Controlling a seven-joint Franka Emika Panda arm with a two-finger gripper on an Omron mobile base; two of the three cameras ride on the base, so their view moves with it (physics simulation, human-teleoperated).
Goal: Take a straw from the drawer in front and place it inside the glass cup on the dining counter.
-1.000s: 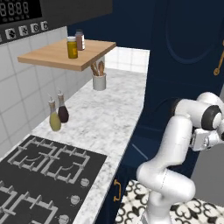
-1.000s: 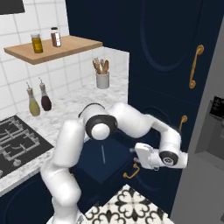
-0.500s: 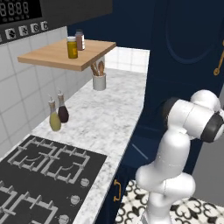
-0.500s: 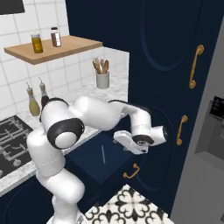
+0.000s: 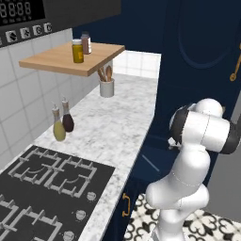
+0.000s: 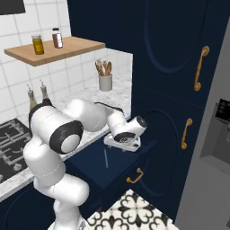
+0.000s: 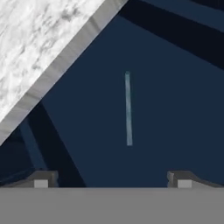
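A thin pale straw (image 7: 128, 109) lies flat on the floor of the open navy drawer (image 6: 117, 167), under the marble worktop's edge. The same straw (image 6: 106, 158) shows as a light line in the right base view and the straw (image 5: 150, 162) in the left base view. My gripper (image 6: 121, 144) hangs over the drawer, pointing down. In the hand view the gripper (image 7: 111, 179) is open, its fingertips (image 7: 41, 178) wide apart with the straw ahead between them, untouched. The glass cup and the dining counter are out of view.
The marble worktop (image 5: 117, 122) carries a black gas hob (image 5: 42, 188), two oil bottles (image 5: 63, 123) and a utensil pot (image 5: 107, 84). A wooden shelf (image 6: 58, 48) with jars hangs above. Tall navy doors with brass handles (image 6: 200, 67) stand to the right.
The arm has swung the hand left, from near the tall cabinet doors to above the open drawer. The base and the straw have not moved.
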